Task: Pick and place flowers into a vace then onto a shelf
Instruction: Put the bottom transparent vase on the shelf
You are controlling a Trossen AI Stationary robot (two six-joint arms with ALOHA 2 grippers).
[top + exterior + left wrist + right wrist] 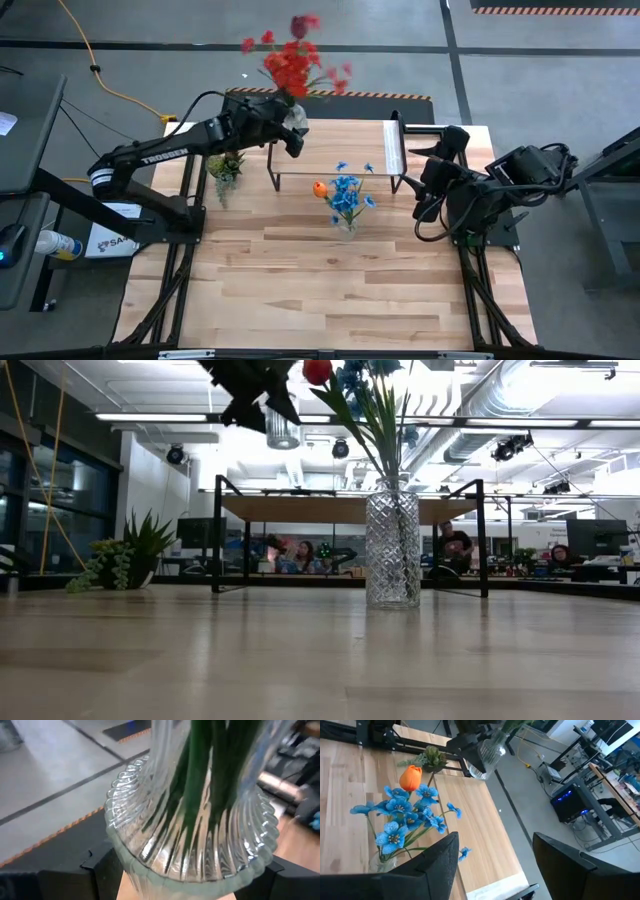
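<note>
Overhead, the left gripper is holding a ribbed glass vase of red flowers just above the shelf, at its far left corner. The vase is upright, its base down and its blooms up. The right gripper is waiting just off the shelf's right end, higher than the left one. A second vase with blue flowers and an orange tulip is standing on the table just in front of the shelf.

At table height, that diamond-cut vase is standing upright before the shelf, while the carried vase is hanging above the shelf's left side.

Through the left wrist camera, the fingers are pressing either side of the ribbed vase, green stems inside.

Through the right wrist camera, the right fingers are standing apart around nothing, with the blue flowers ahead.

Judging from this, lowering the vase means keeping it upright over the plank.
</note>
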